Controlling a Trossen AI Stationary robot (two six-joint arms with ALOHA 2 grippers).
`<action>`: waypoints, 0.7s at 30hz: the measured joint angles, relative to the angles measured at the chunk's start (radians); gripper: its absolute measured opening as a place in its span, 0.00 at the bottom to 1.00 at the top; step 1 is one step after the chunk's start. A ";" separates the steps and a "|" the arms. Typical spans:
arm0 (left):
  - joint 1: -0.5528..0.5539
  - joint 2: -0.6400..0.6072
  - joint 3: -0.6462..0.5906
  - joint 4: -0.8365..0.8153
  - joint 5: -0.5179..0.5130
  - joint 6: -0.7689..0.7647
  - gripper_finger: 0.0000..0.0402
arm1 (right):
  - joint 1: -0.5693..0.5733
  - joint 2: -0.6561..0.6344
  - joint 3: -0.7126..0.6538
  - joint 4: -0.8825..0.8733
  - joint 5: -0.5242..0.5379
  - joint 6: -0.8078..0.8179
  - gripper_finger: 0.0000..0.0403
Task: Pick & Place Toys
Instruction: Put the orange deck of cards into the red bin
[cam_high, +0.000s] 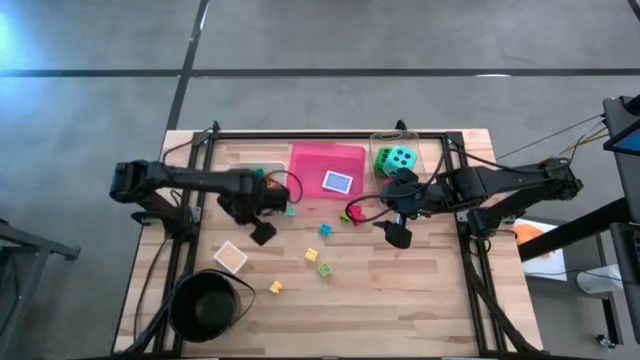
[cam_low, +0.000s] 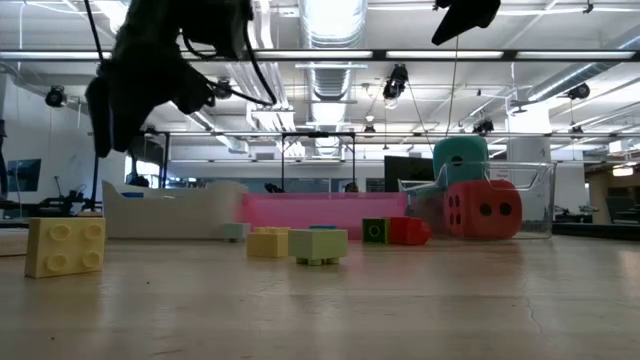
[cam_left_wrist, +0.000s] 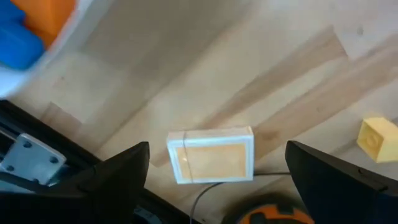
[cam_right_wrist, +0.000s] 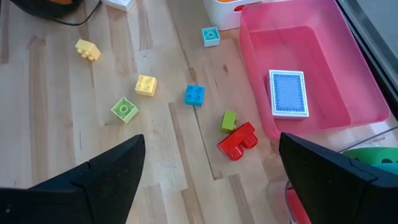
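Clock hours are read on the table seen from above, with 12 at the far edge.

Nearest, at 7, a yellow block (cam_high: 275, 287) lies loose, with the bowl (cam_high: 208, 305) beside it at 8. Just beyond, toward 9, an orange card (cam_high: 230, 257) lies flat on the wood. The left gripper (cam_high: 262, 232) hangs well above the table at the card's 1 o'clock. Its fingers are spread wide and empty, and its wrist view frames the card between them.

Mid-table are a green block (cam_high: 324, 270), a second yellow (cam_high: 311, 255) and a blue block (cam_high: 324, 230). A red block (cam_high: 355, 215) lies toward 1. The right gripper (cam_high: 397, 235) waits high at 3, released and holding nothing.

Farthest, a pink tray (cam_high: 327, 170) at 12 already holds a blue card (cam_high: 338, 182). A clear tray (cam_high: 437, 160) at 1 holds the green die (cam_high: 398, 158) and the red die (cam_low: 485, 210).

The step looks like picking up the orange card. It is box-like and lies flat, so the fingers need to straddle its narrower span squarely. They should come straight down until the tips nearly touch the wood, then close slowly so the card does not skid or tip. A cable runs close by the card in the wrist view and should be kept out of the pinch. Lifting vertically before swinging toward 12 would clear the blocks.
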 joint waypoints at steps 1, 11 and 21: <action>-0.019 0.000 -0.001 0.002 0.000 -0.019 0.93 | 0.000 0.000 0.000 0.000 0.000 -0.001 0.90; -0.105 0.001 -0.114 0.051 0.074 -0.211 0.93 | 0.000 0.000 0.000 0.000 0.000 -0.003 0.90; -0.159 0.002 -0.216 0.165 0.130 -0.234 0.93 | 0.000 0.000 0.000 -0.001 -0.008 -0.003 0.90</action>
